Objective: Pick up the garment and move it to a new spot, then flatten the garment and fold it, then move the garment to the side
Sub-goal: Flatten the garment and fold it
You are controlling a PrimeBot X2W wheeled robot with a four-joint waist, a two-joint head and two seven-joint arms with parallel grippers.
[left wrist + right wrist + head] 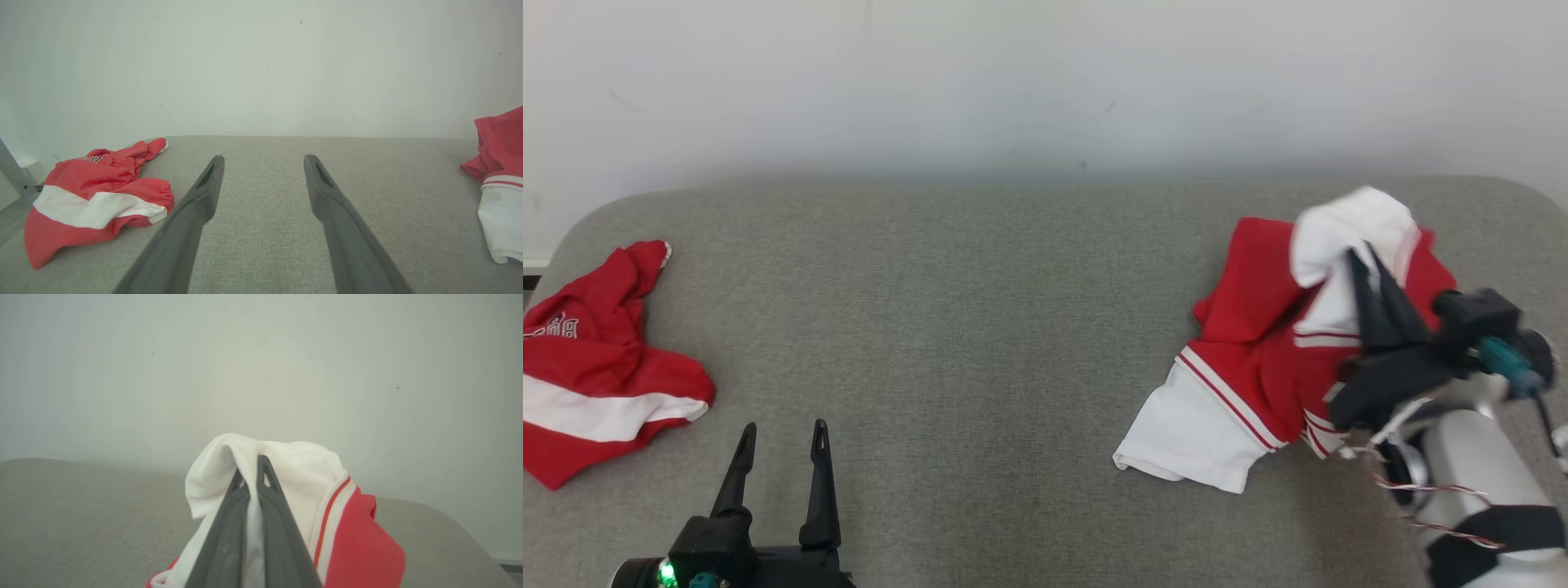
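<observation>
From the head camera, the red and white garment (pixel 1258 359) lay bunched at the right of the grey padded surface (pixel 980 327). Its white fold was pinched in the right gripper (pixel 1364 255), fingers together on the cloth. The left gripper (pixel 784 427) hung at lower left, fingers apart. A second garment (pixel 596 367) lay crumpled far left, well apart. The left wrist camera showed grey surface between the spread fingers. The right wrist camera showed the white fold draped over the clamped tips, with a pale wall (pixel 261 355) behind.
</observation>
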